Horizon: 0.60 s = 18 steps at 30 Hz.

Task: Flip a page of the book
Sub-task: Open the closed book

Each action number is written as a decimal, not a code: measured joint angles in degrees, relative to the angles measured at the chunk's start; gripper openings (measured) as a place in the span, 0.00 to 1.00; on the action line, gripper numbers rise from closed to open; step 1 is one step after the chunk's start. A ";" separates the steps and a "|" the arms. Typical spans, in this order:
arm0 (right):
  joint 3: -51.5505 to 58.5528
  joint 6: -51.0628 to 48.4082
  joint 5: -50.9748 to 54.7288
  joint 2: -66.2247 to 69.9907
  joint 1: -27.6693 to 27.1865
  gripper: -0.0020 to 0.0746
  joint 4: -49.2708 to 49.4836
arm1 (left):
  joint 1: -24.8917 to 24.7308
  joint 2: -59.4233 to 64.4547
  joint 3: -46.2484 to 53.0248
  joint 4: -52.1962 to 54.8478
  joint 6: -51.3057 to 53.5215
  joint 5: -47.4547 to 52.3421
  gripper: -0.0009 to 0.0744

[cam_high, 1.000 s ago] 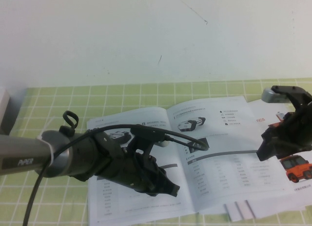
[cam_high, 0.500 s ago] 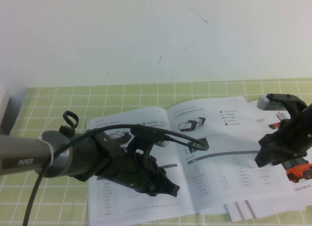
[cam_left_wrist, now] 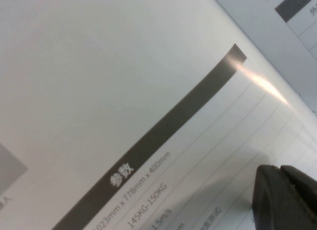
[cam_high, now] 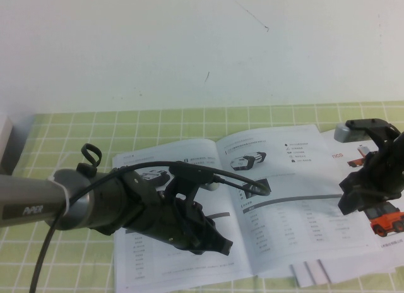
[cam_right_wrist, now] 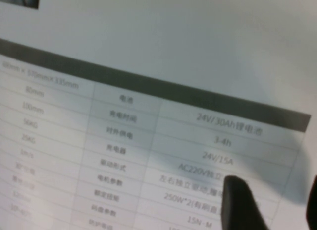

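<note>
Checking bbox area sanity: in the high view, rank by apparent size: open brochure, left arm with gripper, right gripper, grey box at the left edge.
1. The open brochure, largest.
2. The left arm with the left gripper low over the brochure's left page; it sits near the camera, so its look is inflated.
3. The right gripper, over the brochure's right edge.
4. The grey box, mostly cut off.
</note>
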 joint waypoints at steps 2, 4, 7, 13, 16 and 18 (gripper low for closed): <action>0.00 0.00 0.00 0.00 0.00 0.40 -0.38 | 0.00 0.00 0.00 0.00 0.00 0.00 0.01; 0.00 0.00 0.00 0.00 0.00 0.42 -0.47 | 0.00 0.00 0.00 0.00 0.00 0.00 0.01; 0.00 0.00 0.00 0.00 0.00 0.54 -0.71 | 0.00 0.00 0.00 0.00 0.00 0.00 0.01; 0.00 0.00 -0.11 0.00 0.00 0.71 -0.71 | 0.00 0.00 0.00 0.00 0.00 0.00 0.01; 0.00 -0.07 -0.11 0.00 0.00 0.73 0.28 | 0.00 0.00 0.00 0.00 0.16 0.00 0.01; 0.00 -0.07 -0.11 0.00 0.00 0.73 0.80 | 0.00 0.00 0.00 0.00 0.16 0.00 0.01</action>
